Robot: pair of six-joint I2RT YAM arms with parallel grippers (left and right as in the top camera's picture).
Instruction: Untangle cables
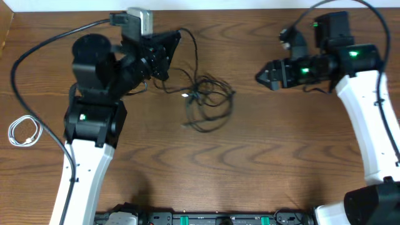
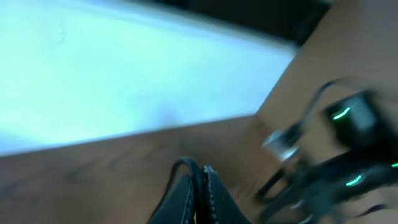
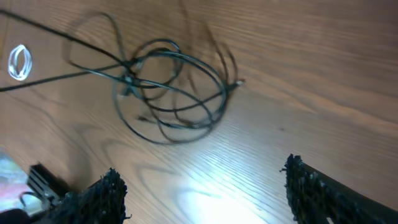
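**Left pincer shut on a strand, right pincer gaping over the bench**

The black cables (image 1: 207, 103) lie in a loose knot of loops just off the middle of the bench (image 1: 250, 162), toward 12 o'clock. One strand leaves the knot and climbs toward 11 o'clock, up to the left pincer (image 1: 170, 50).

The left arm is folded at the elbow with its wrist raised and turned toward 3 o'clock. In the blurred left wrist view its fingers (image 2: 208, 193) are pressed flat together. A thin black loop curls out at their tip, so the strand looks pinched there.

The right arm reaches in from 3 o'clock with its forearm bent back toward the knot. The right pincer (image 1: 265, 76) sits at about 2 o'clock from the knot, well apart from it. Its two fingers (image 3: 102, 196) stand wide apart with only bare wood between them, and it holds nothing.

The white cable (image 1: 24, 132) lies coiled alone at 9 o'clock, near the bench edge.
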